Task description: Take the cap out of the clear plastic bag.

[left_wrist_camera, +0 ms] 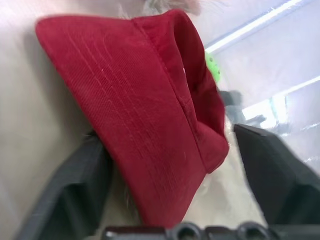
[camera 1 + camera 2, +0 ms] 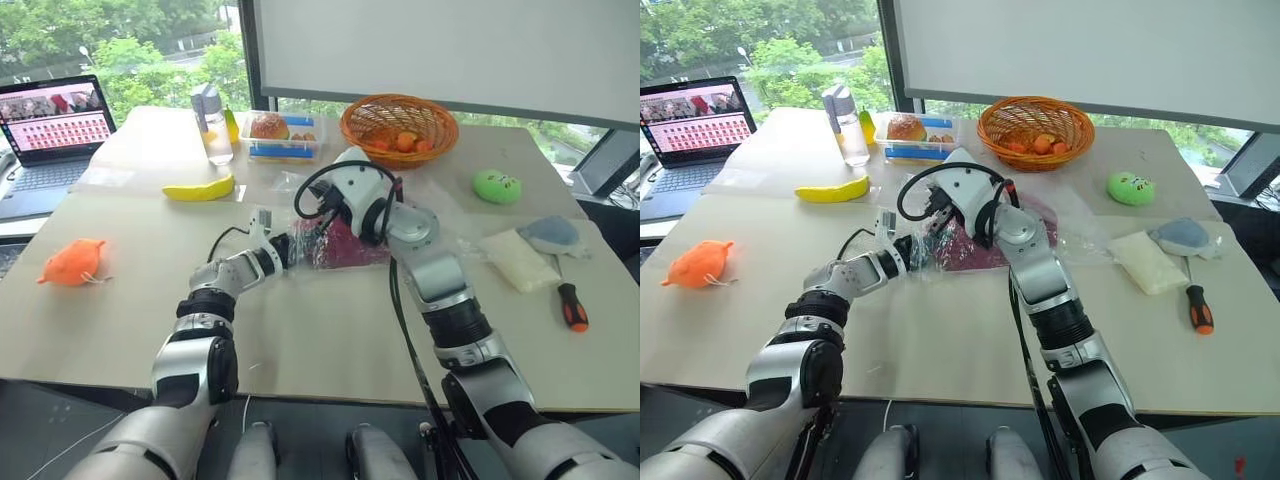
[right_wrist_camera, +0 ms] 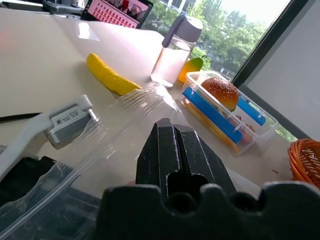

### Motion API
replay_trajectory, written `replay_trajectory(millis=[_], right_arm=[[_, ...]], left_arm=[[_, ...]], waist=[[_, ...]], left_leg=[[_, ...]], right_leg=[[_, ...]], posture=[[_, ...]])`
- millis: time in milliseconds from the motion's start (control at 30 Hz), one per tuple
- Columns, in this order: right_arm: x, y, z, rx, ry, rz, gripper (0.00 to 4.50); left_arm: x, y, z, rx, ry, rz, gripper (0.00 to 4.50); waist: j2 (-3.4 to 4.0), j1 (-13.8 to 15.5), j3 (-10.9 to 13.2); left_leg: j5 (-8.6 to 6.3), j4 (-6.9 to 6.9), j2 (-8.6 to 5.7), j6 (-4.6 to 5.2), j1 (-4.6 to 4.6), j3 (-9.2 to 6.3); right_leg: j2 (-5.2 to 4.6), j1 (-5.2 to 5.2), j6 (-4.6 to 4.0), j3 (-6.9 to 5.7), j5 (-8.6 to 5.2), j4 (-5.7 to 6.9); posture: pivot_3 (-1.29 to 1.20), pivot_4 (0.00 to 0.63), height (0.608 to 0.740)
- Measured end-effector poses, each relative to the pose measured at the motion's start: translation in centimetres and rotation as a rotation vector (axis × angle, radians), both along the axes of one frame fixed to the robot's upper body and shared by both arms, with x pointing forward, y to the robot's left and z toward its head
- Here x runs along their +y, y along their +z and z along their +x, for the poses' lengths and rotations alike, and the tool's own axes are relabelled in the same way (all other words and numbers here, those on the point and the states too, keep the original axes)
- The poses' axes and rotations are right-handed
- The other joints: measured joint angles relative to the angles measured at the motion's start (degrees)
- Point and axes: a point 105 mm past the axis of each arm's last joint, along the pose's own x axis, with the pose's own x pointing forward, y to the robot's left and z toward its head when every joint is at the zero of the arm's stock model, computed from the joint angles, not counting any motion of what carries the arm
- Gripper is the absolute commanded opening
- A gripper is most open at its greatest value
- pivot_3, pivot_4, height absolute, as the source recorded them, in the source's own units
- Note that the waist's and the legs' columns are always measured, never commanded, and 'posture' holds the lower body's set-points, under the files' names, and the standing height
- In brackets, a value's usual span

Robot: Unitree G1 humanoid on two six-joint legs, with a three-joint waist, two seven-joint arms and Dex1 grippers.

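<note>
Head views overlook table [image 2: 330,340]; wrist views sit close.

Office or lab room, laptop [image 2: 52,128], large window [image 2: 130,40], table [image 2: 330,330] of test props

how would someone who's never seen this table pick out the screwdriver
Start at the orange wicker basket at the far side of the table, then come toward the near right edge, past the green plush toy. The screwdriver lies just nearer than the cream cloth; its orange-and-black handle marks it out.
</note>
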Motion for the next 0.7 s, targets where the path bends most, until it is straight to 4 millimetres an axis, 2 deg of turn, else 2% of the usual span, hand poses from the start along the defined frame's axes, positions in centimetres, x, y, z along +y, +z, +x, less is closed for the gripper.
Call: replay_trajectory(millis=[200, 300, 500, 567, 700], right_arm=[[-0.1, 0.0, 0.0, -0.004, -0.004, -0.003, 0.0], [-0.1, 0.0, 0.0, -0.017, 0.0, -0.012, 0.0], [-0.2, -1.9, 0.5, -0.018, -0.012, -0.077, 0.0], [-0.2, -2.5, 0.6, -0.016, -0.012, -0.094, 0.0], [0.1, -3.2, 0.7, -0.019, -0.001, -0.113, 0.0]], left_arm=[[1.3, 0.9, 0.1, -0.007, 0.008, -0.017, 0.12], [2.2, 2.3, 0.2, -0.03, 0.016, -0.057, 0.04], [7.4, 4.2, -0.8, -0.032, 0.109, -0.126, 0.04], [9.1, 4.8, -2.1, -0.04, 0.127, -0.124, 0.04], [10.3, 5.3, -4.7, -0.033, 0.126, -0.098, 0.04]], waist=[[0.0, -0.6, 0.0], [0.0, -0.8, 0.0], [0.0, -1.6, 0.0], [0.0, -1.8, 0.0], [0.0, -1.8, 0.0]], left_leg=[[0.0, 0.0, 0.0, 0.0, 0.01, -0.02], [0.0, 0.0, 0.0, 0.0, 0.02, -0.02], [0.0, -0.05, 0.03, -0.01, 0.03, -0.04], [0.0, -0.05, 0.03, -0.01, 0.02, -0.03], [0.0, -0.05, 0.03, -0.02, 0.03, -0.05]], right_leg=[[0.0, 0.01, 0.0, 0.0, 0.0, 0.0], [0.0, 0.03, 0.0, 0.0, 0.0, 0.0], [0.0, 0.01, 0.0, 0.01, 0.0, 0.01], [-0.01, 0.01, 0.0, 0.02, 0.0, 0.01], [-0.02, 0.02, -0.01, 0.02, 0.01, 0.02]], posture=[[0.0, 0.15, 0.737], [0.0, 0.15, 0.737], [0.0, 0.15, 0.737], [0.0, 0.15, 0.737], [0.0, 0.15, 0.737]])
